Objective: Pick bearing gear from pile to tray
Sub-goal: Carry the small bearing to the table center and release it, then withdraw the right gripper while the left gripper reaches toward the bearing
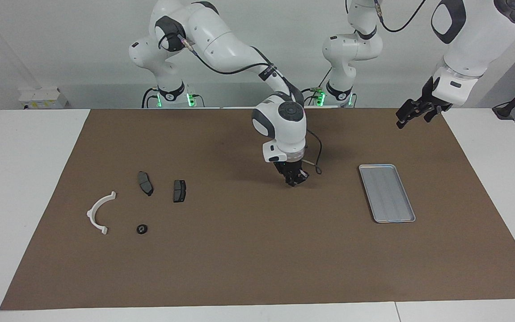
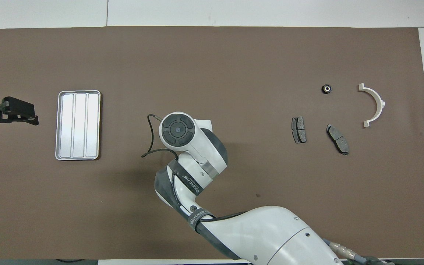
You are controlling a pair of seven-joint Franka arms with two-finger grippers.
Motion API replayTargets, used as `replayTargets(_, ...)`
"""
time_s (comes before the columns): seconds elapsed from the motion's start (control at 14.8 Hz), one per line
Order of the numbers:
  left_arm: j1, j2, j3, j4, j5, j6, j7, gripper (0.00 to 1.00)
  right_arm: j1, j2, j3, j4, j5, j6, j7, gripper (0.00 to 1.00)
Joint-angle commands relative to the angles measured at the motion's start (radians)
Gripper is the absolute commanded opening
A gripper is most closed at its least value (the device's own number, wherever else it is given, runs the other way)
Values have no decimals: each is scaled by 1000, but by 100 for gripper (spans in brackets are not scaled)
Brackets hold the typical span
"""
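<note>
We judge this to be the carry step: the right tool [image 1: 295, 180] hangs low over the bare brown mat [image 1: 248, 250] in the middle of the counter [image 1: 20, 188], between the pile and the tray [image 1: 386, 192], its fingertips slightly apart. Whether they pinch a small part we cannot tell. One small black round bearing gear [image 1: 141, 229] lies in the pile at the right arm's end, beside the white plastic arc [image 1: 99, 213] and farther from the robots than the two brake pads [image 1: 145, 183]. The tray looks empty. The left tool [image 1: 418, 112] waits, spread, above the mat's edge near the tray.

Next we would need to travel over the tray, lower, and only then part the fingers.

The facing view shows the right fingertips; in the overhead view the wrist covers them, but there the tray's three lengthwise panels read clearly.
</note>
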State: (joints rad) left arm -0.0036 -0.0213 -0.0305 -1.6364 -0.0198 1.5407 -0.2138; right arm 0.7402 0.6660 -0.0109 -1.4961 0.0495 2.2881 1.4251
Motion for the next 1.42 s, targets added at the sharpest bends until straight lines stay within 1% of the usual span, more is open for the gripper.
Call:
replayTargets(0.0, 0, -6, 0, -6, -6, -8, 8, 100, -8, -22, 5, -23, -20, -8, 15, 73)
replayTargets(0.07, 0, -6, 0, -6, -6, -8, 8, 100, -8, -22, 0, -12, -22, -51, 14, 100)
replayTargets(0.2, 0, -6, 0, -6, -6, -8, 8, 100, -18, -20, -3, 58, -40, -157, 8, 100)
replayTargets(0.27, 0, -6, 0, -6, -6, -8, 8, 100, -40, -26, -3, 88, -45, -215, 2, 100)
replayTargets(0.41, 0, -6, 0, -6, -6, -8, 8, 100, -86, -43, 3, 170, -36, -332, -81, 100)
replayTargets(0.47, 0, -6, 0, -6, -6, -8, 8, 100, -120, -64, 5, 197, -34, -385, -157, 100)
replayTargets(0.54, 0, -6, 0, -6, -6, -8, 8, 100, -157, -92, 6, 198, -34, -430, -263, 100)
replayTargets(0.74, 0, -6, 0, -6, -6, -8, 8, 100, -269, -178, 2, 195, -39, -533, -661, 100)
replayTargets(0.88, 0, -6, 0, -6, -6, -8, 8, 100, -370, -209, 0, 186, -40, -555, -917, 100)
replayTargets(1.08, 0, -6, 0, -6, -6, -8, 8, 100, -520, -212, 0, 165, -40, -547, -1257, 100)
replayTargets(1.22, 0, -6, 0, -6, -6, -8, 8, 100, -591, -227, 0, 108, -40, -492, -1383, 100)
replayTargets(1.35, -13, -6, -3, -6, -6, -4, 14, 100, -640, -246, 0, 22, -40, -411, -1416, 100)
